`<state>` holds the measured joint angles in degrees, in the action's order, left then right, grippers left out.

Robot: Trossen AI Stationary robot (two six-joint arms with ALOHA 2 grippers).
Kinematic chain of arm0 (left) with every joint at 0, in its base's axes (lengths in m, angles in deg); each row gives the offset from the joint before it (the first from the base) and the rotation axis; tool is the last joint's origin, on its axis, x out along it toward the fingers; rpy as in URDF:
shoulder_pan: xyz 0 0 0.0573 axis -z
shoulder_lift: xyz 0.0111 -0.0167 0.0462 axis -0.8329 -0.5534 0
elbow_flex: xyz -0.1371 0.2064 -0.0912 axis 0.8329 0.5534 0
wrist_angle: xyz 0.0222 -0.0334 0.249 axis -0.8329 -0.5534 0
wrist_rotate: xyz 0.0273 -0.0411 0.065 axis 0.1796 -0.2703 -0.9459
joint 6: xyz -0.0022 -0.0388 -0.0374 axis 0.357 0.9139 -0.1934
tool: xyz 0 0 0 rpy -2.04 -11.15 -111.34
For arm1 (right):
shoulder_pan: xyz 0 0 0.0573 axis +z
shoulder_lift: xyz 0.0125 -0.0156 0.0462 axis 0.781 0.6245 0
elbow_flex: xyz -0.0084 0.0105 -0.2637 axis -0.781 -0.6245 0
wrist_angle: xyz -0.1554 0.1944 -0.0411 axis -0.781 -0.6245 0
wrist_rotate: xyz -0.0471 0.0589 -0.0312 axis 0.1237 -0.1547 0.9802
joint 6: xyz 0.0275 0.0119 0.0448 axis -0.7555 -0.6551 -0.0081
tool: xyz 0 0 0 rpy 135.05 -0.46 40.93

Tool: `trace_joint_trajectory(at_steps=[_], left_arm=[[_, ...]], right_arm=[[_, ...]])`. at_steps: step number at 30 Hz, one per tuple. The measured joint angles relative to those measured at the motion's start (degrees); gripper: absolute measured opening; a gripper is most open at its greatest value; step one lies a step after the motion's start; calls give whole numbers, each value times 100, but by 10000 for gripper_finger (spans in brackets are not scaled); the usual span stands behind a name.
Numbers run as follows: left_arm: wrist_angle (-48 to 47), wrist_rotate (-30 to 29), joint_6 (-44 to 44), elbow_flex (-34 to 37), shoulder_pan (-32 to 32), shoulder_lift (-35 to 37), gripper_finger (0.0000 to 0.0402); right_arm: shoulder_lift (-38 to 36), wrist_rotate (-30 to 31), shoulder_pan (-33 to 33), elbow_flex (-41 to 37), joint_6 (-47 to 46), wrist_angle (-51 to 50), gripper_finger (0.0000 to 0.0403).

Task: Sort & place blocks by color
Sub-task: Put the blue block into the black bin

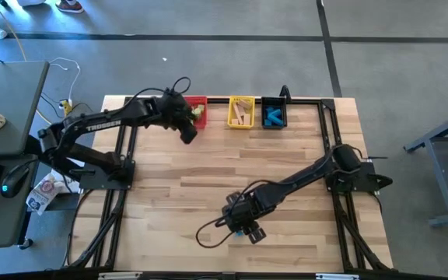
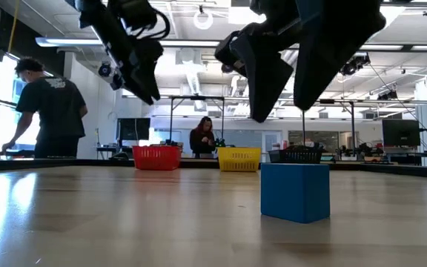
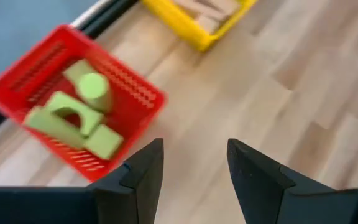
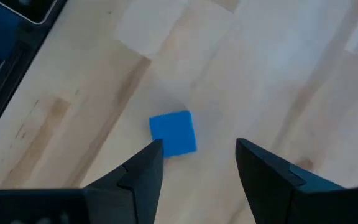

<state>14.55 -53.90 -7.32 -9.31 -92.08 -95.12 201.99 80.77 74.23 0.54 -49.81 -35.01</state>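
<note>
right gripper (image 4: 199, 163): fingers spread, empty, hanging above the blue block near the front of the table
blue block (image 4: 173, 132): lone cube standing flat on the bare wood, well apart from the bins; in the right wrist view it sits off toward one finger rather than midway in the gap
left gripper (image 3: 194, 171): fingers parted with nothing between them, raised just beside the red bin at the back edge
red bin (image 3: 138, 87): holds the light green blocks (image 3: 79, 112), an arch, a cylinder and a couple of plain pieces
yellow bin (image 1: 241, 112): holds tan blocks, between the red bin and the black one
black bin (image 1: 274, 113): blue pieces already inside
step in hand: by my reading, the right arm is lining up to pick the last loose cube
doing it well: shift sideways until the cube is centred in the gap, square the fingers to two flat faces, then descend straight so neither tip lands on top of it
risk: coming down off-centre could nudge or twist the cube across the smooth wood
progress: seems nearly finished, no other loose block shows on the table
</note>
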Motion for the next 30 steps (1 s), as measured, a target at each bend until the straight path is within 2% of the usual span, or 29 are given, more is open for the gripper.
trace_joint_trajectory(at_steps=[9,21,25,30], left_arm=[[49,6,167,1,543,168,163],[43,-15,190,2,730,168,163],[43,-15,189,2,730,168,163],[43,46,188,4,730,168,163]], right_arm=[[349,61,258,0,105,326,185],[716,350,420,0,100,448,183],[776,341,420,-2,83,462,161],[774,337,396,4,-24,522,112]])
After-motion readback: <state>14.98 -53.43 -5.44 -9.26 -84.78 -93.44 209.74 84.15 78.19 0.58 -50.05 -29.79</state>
